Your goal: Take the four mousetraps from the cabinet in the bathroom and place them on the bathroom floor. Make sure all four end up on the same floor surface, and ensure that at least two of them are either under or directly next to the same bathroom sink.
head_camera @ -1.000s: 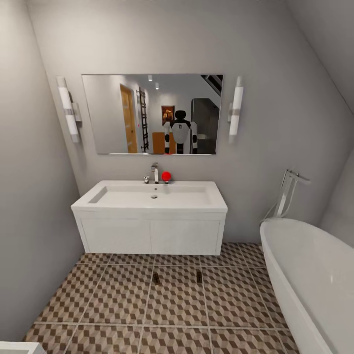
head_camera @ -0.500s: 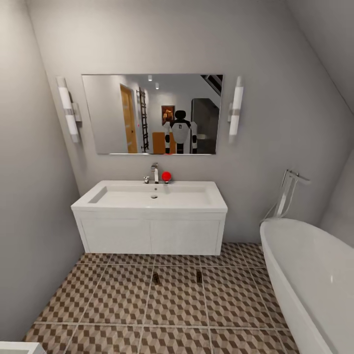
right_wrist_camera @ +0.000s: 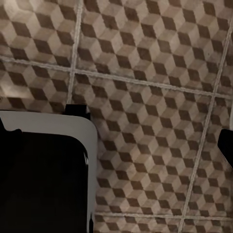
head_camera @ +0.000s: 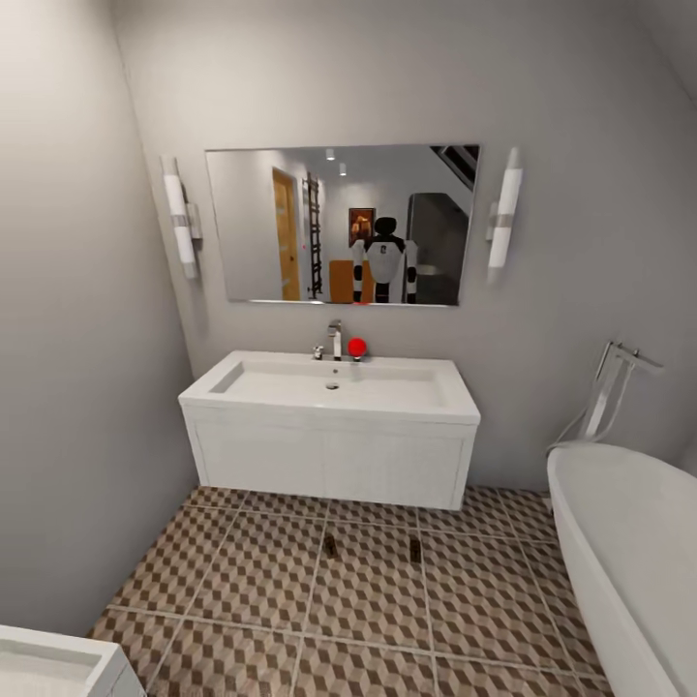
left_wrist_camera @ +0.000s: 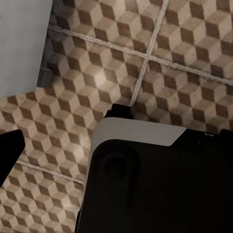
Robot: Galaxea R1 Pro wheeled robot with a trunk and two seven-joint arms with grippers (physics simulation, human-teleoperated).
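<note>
Mid-frame in the head view: bathroom sink (head_camera: 330, 387), white, wall-hung, chrome tap (head_camera: 335, 341) at its back edge with a red ball (head_camera: 357, 347) just beside. Above it, a mirror (head_camera: 341, 225) reflecting the robot, flanked by two tube lights. Below the vanity, on the bathroom floor (head_camera: 252, 581), two mousetraps: left mousetrap (head_camera: 330, 546) and right mousetrap (head_camera: 414, 550), small dark slabs lying apart from each other, just in front of the sink. Lower right of the frame: curved white rim of a bathtub (head_camera: 620, 542) with a chrome filler standing behind. Lower left corner: a corner of the white cabinet (head_camera: 53, 663), recessed top visible; contents impossible to tell. In both wrist views, cube-patterned tiles below dark robot bodywork. State of either end effector, released or clenched: cannot tell.
</note>
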